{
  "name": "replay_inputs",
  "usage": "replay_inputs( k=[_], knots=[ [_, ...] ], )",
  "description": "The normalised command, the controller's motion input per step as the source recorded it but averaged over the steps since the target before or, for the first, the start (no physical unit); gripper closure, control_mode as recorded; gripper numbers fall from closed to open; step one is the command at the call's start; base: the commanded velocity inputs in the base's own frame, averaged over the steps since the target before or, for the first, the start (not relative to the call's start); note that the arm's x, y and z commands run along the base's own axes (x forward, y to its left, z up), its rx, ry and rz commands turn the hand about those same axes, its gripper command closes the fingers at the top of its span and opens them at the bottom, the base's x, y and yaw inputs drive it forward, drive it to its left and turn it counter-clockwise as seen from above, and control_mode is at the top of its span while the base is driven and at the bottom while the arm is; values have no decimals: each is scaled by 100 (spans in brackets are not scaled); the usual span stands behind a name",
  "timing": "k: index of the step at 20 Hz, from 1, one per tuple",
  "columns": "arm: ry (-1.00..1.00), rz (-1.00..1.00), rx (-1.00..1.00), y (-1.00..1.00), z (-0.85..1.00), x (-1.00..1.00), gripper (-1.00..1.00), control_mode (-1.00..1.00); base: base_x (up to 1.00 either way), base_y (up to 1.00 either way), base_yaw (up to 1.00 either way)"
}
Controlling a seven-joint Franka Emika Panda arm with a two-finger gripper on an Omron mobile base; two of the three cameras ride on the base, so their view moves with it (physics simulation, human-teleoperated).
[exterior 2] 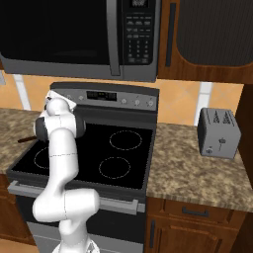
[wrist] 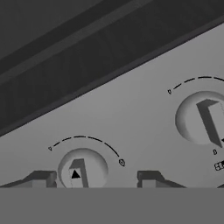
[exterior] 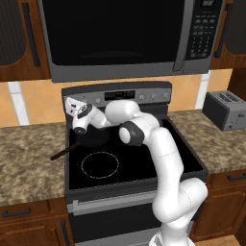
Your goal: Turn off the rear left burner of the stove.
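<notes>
Leftmost, gripper [wrist: 94, 178]: fingers spread, straddling small knob [wrist: 82, 169] on stove [exterior: 144, 163] back panel, evidently lined up for turning. Second knob [wrist: 202, 117] alongside, untouched. Rear left burner [exterior: 91, 138] below hand, under dark pan.

Kitchen wall with dark wood cabinets

We see a black-and-grey microwave [exterior: 125, 36] at twelve o'clock between wood upper cabinets [exterior 2: 210, 34], a tan backsplash [exterior 2: 180, 101] below it, speckled granite counters [exterior: 29, 156] at nine and three o'clock, and a grey toaster [exterior 2: 219, 132] standing on the right counter.
</notes>
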Motion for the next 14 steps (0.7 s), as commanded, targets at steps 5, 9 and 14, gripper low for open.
replay_inputs(
  k=[5,9,14],
  knots=[
    [0,0,5,-8,0,15,100,-100,0,0,0],
    [-3,0,2,-20,0,-2,100,-100,0,0,0],
    [-8,0,11,-23,0,-5,100,-100,0,0,0]
  ],
)
